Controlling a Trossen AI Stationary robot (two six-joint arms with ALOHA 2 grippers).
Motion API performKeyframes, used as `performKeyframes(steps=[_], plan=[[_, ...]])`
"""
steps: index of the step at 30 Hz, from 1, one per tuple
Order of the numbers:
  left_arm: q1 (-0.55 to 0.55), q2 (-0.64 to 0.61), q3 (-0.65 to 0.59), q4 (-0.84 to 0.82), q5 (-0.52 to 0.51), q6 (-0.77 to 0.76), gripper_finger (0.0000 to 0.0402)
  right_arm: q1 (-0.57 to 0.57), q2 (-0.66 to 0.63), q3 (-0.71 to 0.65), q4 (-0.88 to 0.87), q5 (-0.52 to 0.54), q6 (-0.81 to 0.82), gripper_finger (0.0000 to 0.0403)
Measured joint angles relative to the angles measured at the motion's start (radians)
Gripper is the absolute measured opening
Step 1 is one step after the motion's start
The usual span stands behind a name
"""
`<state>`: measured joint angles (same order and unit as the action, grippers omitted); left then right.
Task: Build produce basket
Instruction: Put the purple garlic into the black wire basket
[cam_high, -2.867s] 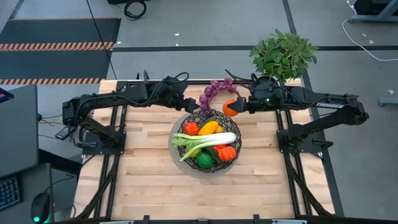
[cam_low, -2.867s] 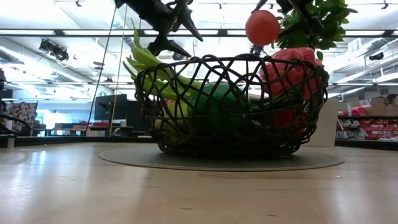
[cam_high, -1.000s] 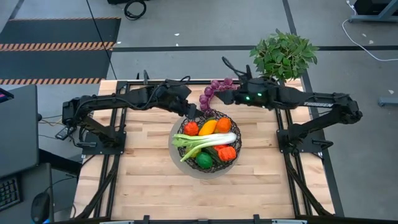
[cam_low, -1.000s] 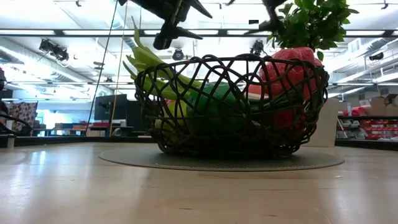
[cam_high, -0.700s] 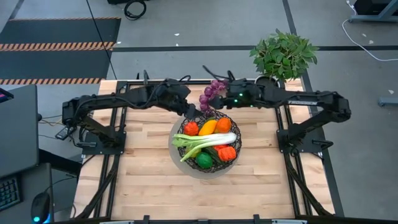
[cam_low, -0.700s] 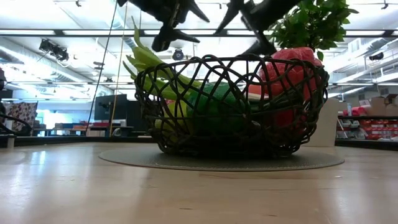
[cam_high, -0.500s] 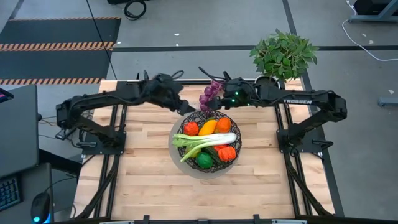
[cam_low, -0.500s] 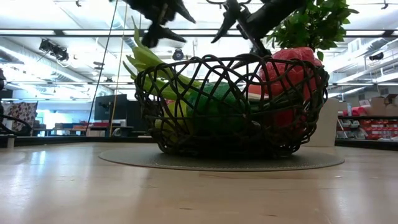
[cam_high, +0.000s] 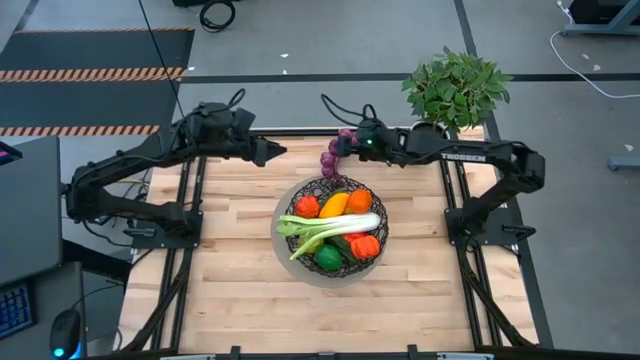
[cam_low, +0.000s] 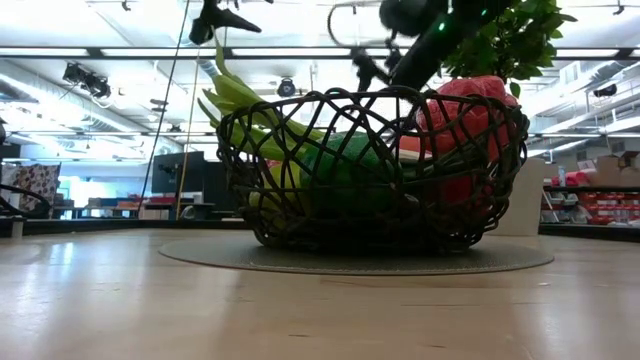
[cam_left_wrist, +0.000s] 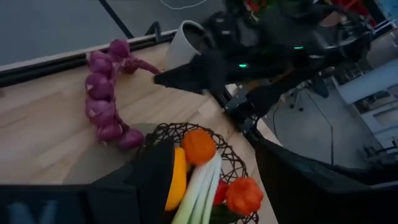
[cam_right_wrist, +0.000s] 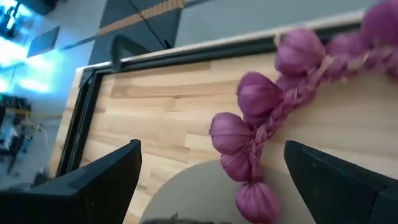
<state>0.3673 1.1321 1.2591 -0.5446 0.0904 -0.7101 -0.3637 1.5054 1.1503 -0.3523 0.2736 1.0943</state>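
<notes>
Right hand (cam_high: 345, 143) wide open and empty, poised right over the purple onion bunch (cam_high: 333, 155), strung lengthwise along the surface (cam_high: 230, 250) just behind the basket (cam_high: 334, 231); left hand (cam_high: 272, 151) part-open, empty, farther off, so clearly the right's grab

Dark woven mesh basket (cam_high: 300, 238); purple onion bunch (cam_high: 331, 158); green-white leek (cam_high: 335, 228); pale wood table (cam_high: 230, 270)

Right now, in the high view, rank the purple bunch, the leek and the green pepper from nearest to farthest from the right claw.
1. Purple bunch: on the table at the right claw, behind the basket.
2. Leek: across the basket's middle.
3. Green pepper: at the basket's front edge.
</notes>
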Motion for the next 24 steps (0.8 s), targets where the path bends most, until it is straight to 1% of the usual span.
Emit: performKeyframes(steps=[6,8,11,14,16,19,24], plan=[[-0.03,-0.02,0.0,-0.036,0.0,-0.003,0.0231,-0.063,0.103,0.0,0.039,-0.1,0.126,0.0396],[-0.037,-0.033,0.0,-0.05,0.0,-0.002,0.0231,-0.087,0.128,0.0,0.034,-0.155,0.168,0.0396],[-0.054,-0.057,0.0,-0.08,-0.039,-0.004,0.0231,-0.119,0.159,0.0,0.031,-0.233,0.231,0.0393],[-0.07,-0.086,0.0,-0.097,-0.098,-0.011,0.0231,-0.142,0.184,0.0,0.025,-0.263,0.248,0.0386],[-0.08,-0.1,0.0,-0.105,-0.12,-0.016,0.0231,-0.153,0.194,0.0,0.031,-0.269,0.248,0.038],[-0.091,-0.113,0.0,-0.113,-0.134,-0.029,0.0231,-0.171,0.196,0.0,0.028,-0.282,0.244,0.037],[-0.109,-0.115,0.0,-0.142,-0.143,-0.043,0.0231,-0.202,0.195,0.0,0.037,-0.27,0.228,0.0357]])
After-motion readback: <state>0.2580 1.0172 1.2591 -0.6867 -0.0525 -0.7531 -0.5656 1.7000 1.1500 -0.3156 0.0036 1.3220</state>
